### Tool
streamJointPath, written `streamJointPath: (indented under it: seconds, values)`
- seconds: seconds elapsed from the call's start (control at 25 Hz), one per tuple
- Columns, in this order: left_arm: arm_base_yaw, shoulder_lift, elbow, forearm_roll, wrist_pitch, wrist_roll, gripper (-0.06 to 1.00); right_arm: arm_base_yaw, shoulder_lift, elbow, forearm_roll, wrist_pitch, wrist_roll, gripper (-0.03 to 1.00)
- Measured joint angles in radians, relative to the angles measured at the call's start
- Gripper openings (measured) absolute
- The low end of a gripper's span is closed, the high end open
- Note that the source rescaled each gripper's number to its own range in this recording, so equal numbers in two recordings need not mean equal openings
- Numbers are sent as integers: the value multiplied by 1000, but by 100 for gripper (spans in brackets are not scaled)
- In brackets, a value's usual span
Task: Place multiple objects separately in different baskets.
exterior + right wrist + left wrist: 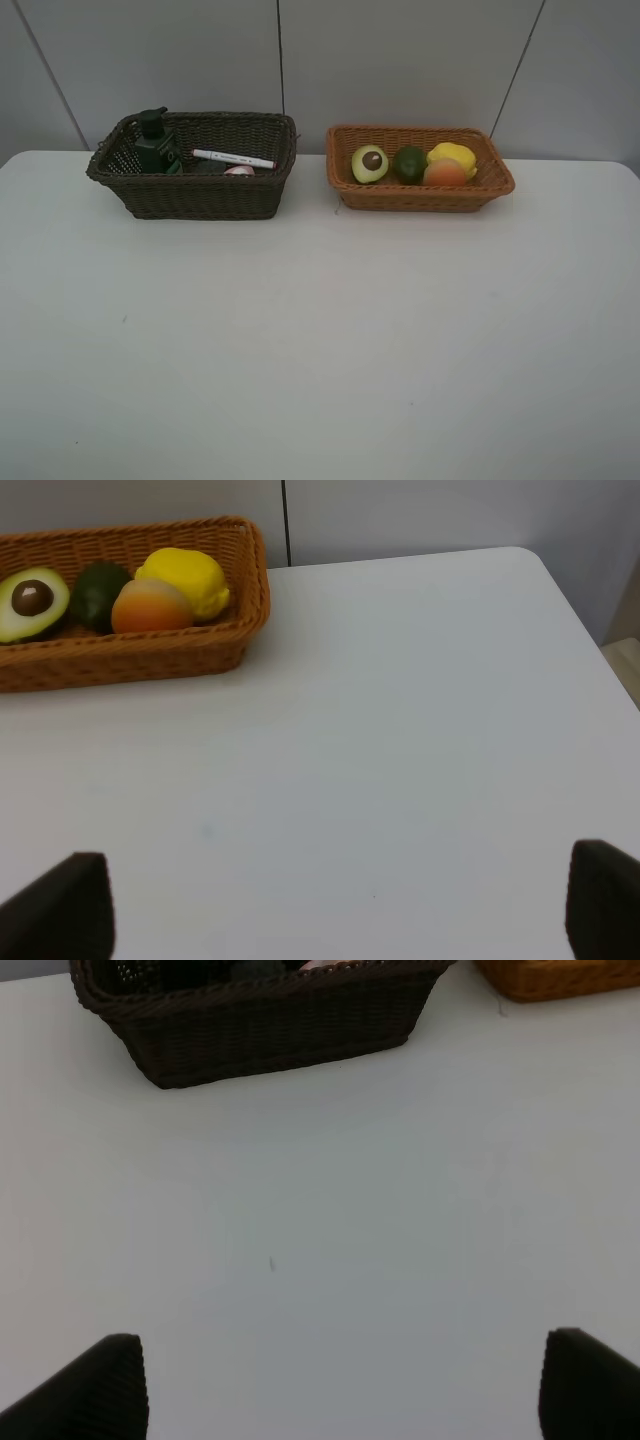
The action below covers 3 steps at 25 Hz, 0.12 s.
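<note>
Sorting looks done — fruit set: avocado [369, 163], lime [408, 163], lemon [453, 157], peach [445, 173] in tan basket [420, 195], rear edge, right of centre. Pump bottle [155, 142], marker [233, 158] in dark basket [200, 195], rear-left. Left end effector [340, 1385], right end effector [340, 905] released, empty — parked over bare surface [320, 340].

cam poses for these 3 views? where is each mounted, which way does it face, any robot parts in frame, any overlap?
Exterior high: off-arm, above, facing the dark basket, orange basket and wall; no robot parts.
Left wrist: low over the table, toward the dark basket; left end effector fingertips, open.
Right wrist: low, toward the orange basket; right end effector fingertips, open.
Shared: both wrist views show the orange basket.
</note>
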<state>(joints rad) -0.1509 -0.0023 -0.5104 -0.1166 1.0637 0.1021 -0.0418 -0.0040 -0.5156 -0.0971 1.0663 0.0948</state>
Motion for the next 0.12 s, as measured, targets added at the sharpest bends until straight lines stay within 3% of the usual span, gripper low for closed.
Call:
streamJointPath:
  seconds: [0.12]
  values:
    - [0,0,0,0,0,0,100,0,0,0,0,0,0,99]
